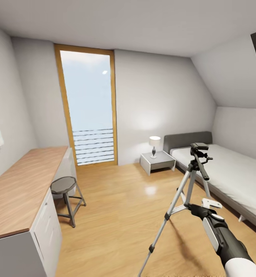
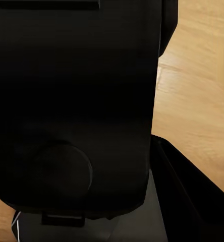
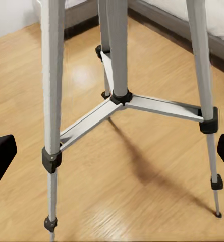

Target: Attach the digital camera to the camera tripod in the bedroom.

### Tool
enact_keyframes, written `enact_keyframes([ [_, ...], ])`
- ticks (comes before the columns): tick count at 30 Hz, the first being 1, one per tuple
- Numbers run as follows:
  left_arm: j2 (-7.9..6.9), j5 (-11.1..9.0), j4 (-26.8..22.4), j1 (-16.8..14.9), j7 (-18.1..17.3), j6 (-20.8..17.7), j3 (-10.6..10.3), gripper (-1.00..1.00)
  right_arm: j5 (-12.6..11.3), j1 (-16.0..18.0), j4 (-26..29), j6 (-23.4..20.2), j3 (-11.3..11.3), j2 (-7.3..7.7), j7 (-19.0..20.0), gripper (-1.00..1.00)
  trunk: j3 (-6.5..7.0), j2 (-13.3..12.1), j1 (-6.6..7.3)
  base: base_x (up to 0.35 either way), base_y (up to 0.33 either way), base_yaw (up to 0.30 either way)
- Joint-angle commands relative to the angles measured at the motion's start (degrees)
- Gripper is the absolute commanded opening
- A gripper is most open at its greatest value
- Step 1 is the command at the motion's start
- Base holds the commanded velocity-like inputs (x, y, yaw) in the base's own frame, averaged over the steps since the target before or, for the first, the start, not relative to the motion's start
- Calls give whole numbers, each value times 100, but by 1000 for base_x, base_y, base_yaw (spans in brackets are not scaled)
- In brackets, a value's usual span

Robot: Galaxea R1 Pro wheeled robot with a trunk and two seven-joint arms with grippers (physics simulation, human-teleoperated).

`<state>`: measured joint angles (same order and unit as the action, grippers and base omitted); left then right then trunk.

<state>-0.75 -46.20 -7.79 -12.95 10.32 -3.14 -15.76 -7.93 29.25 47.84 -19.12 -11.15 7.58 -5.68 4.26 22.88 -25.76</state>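
— Where was the camera tripod just then?

— It stood on the wood floor at the right of the bedroom, near the bed, its pan head bare. My right gripper had reached in beside its legs, fingers apart with the tips wide on either side of the lower braces, probably to steady the stand.

— And the digital camera?

— A dark body sat right against my left wrist lens; I judged it the camera held close in my left hand so it could go up onto the head. Whether those fingers were clamped on it, I could not tell.
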Motion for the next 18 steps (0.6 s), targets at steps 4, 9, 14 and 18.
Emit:
enact_keyframes([
  [4,-4,-21,-21,2,40,-38,-50,-100,-62,1,-20,-11,9,8,-38,100,-3,4,-2,0,0,-251],
  [9,-4,-21,-21,3,40,-41,-50,-100,-53,1,-291,552,23,45,-21,100,-3,4,-2,0,0,-251],
  [14,-4,-23,-19,2,40,-48,-50,-100,73,1,-386,712,54,24,-8,100,-3,4,-2,0,0,-251],
  [18,-4,-28,-19,3,40,-54,-50,-100,427,1,-417,762,66,-24,-12,100,-3,4,-2,37,0,-246],
])
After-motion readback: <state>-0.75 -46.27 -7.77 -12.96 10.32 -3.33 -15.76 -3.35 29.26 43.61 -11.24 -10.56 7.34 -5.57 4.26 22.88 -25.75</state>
